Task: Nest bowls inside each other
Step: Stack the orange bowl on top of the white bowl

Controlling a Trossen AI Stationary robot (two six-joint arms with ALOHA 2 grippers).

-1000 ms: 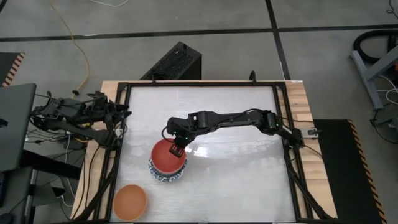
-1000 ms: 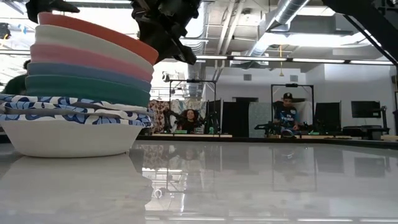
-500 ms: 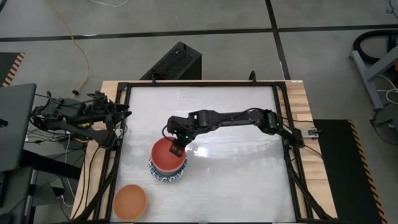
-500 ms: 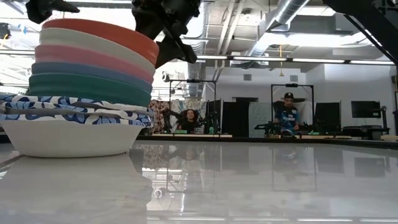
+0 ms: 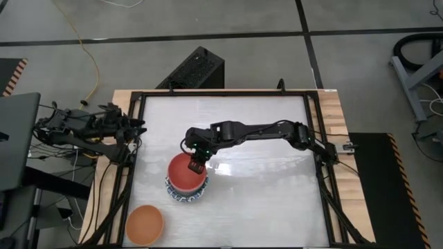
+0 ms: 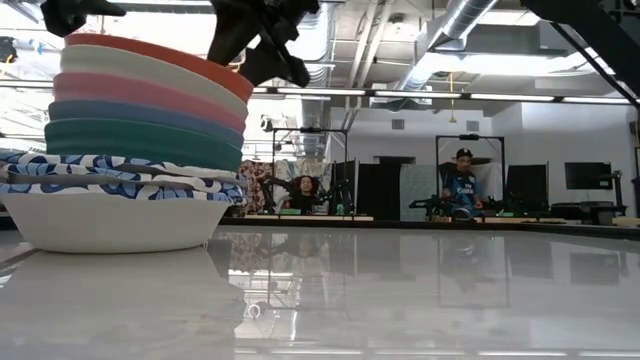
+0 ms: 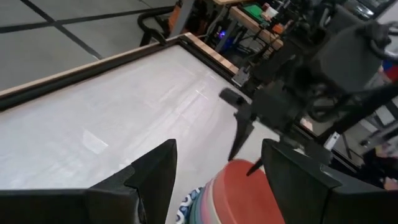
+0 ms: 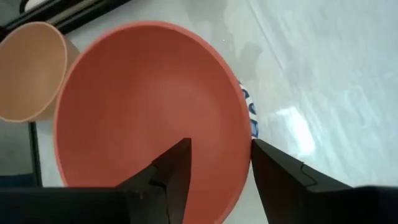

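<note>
Hovering over the red round bowl [image 5: 185, 173] topping the nested bowl stack [image 6: 130, 160], the right end effector [image 5: 196, 162] is released; an orange round bowl [image 5: 144, 223] sits apart from that stack.

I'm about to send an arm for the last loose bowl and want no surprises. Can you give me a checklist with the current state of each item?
1. Right gripper released: ok, open, fingers straddling the red bowl rim.
2. Red bowl seated in the stack: ok, on top, slightly tilted.
3. Stack steady on the table: ok, bottom white bowl sits flat.
4. Orange bowl reachable: ok, alone and upright near the table's front left corner.
5. Left gripper ready: ok, open, at the table's left edge.
6. Right gripper clear of the stack: not ok.
</note>
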